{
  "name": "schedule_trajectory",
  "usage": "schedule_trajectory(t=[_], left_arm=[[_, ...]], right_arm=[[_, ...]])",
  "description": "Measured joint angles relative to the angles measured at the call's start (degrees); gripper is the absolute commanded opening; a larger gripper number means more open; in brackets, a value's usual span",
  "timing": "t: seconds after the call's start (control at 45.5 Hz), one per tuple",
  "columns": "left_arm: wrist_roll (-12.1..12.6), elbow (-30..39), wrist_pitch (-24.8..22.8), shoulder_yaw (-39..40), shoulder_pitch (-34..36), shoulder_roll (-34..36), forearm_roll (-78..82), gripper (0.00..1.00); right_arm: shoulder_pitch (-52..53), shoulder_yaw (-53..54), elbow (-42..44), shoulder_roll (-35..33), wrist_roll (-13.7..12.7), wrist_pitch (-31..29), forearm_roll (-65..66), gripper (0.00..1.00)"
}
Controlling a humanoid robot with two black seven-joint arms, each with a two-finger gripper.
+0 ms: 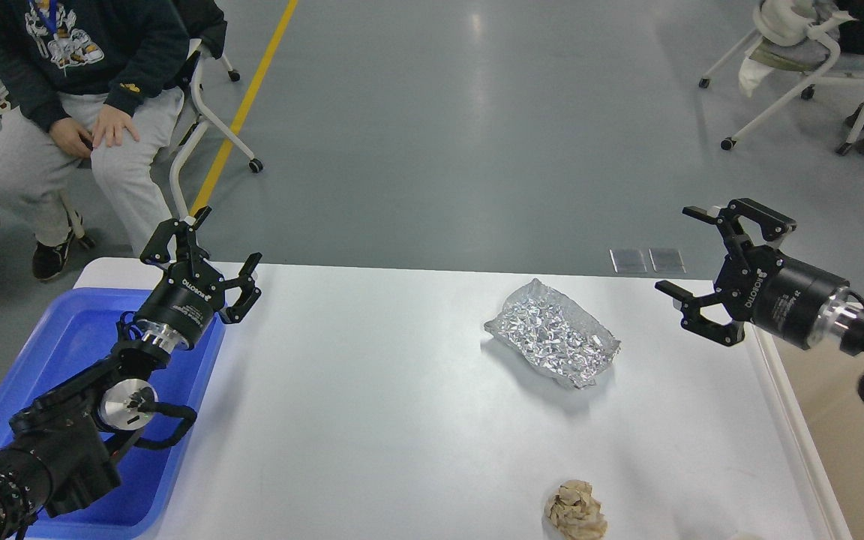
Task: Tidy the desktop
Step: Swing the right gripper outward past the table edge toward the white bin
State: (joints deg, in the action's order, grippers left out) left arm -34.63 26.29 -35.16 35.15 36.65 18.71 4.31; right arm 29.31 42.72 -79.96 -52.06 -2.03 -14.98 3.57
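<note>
The white desktop (372, 390) fills the lower middle of the head view. A crumpled silver foil bag (552, 334) lies on it right of centre. A crumpled beige paper ball (576, 511) lies near the front edge. My left gripper (203, 251) is open and empty, raised over the far right edge of the blue tray (64, 345). My right gripper (691, 251) is open and empty, hovering above the desktop's far right corner, to the right of the foil bag.
The blue tray sits on the desktop's left end, under my left arm. A beige tub (844, 442) stands just past the right edge. A seated person (79, 90) is at the far left; wheeled chairs (799, 67) stand at the far right.
</note>
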Motion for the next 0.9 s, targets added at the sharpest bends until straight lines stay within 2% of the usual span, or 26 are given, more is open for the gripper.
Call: schedule_trajectory(t=[0.263, 0.461, 0.659, 0.9], left_arm=[[0.0, 0.0, 0.0, 0.0, 0.0, 0.0, 0.0, 1.0], [0.1, 0.0, 0.0, 0.0, 0.0, 0.0, 0.0, 1.0], [0.1, 0.0, 0.0, 0.0, 0.0, 0.0, 0.0, 1.0], [0.1, 0.0, 0.0, 0.0, 0.1, 0.0, 0.0, 1.0]], right_arm=[[-6.6, -2.4, -9.2, -15.0, 0.1, 1.1, 6.4, 1.0], [-8.2, -7.0, -13.7, -23.6, 0.1, 1.4, 11.8, 1.0], [-8.7, -11.8, -17.1, -30.7, 0.1, 1.5, 17.3, 1.0], [-9.0, -17.9, -19.1, -36.0, 0.2, 2.2, 25.4, 1.0]])
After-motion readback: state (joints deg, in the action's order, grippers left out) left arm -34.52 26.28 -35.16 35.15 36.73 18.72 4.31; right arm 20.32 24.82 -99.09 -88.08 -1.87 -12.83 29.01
